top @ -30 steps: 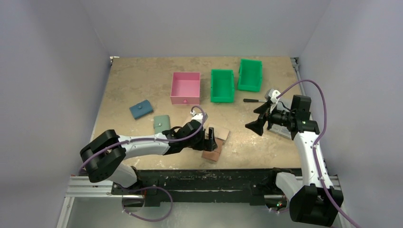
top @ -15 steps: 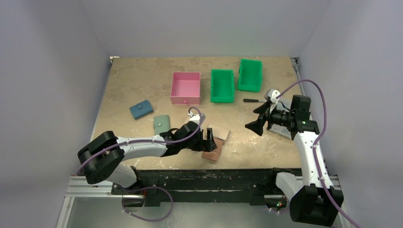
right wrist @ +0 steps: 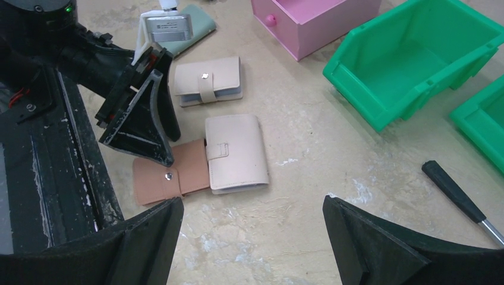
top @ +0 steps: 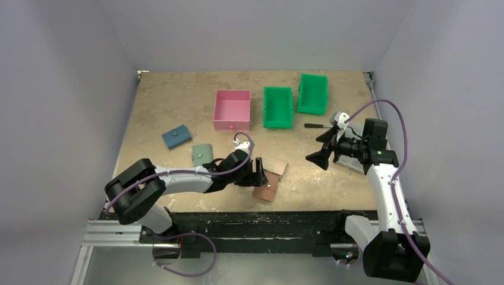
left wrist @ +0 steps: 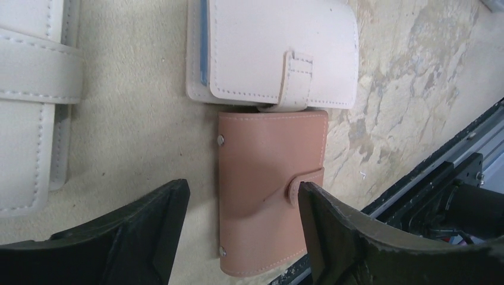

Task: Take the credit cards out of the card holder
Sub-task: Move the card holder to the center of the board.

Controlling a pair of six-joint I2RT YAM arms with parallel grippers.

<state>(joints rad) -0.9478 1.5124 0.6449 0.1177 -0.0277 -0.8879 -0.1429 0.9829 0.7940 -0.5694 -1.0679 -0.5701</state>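
Standing toward the far side of the tan table (top: pixel 172 95) are a pink drawer box (top: pixel 232 110), a green bin (top: pixel 277 107) and a second green bin (top: pixel 312 94), with a black-handled tool (top: pixel 318 126) lying just beside them. A blue wallet (top: pixel 176 138) and a sage green wallet (top: pixel 202 155) are lying at the left. One beige snap wallet (right wrist: pixel 207 81) and another beige wallet (right wrist: pixel 236 153) are sitting closed near the middle.

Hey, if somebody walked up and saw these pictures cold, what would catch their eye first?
Probably the left gripper, open and poised right over the closed reddish-brown card holder near the front edge of the table, where a beige wallet lies across one end of it. After that, the bright pink drawer box and two green bins along the far side.
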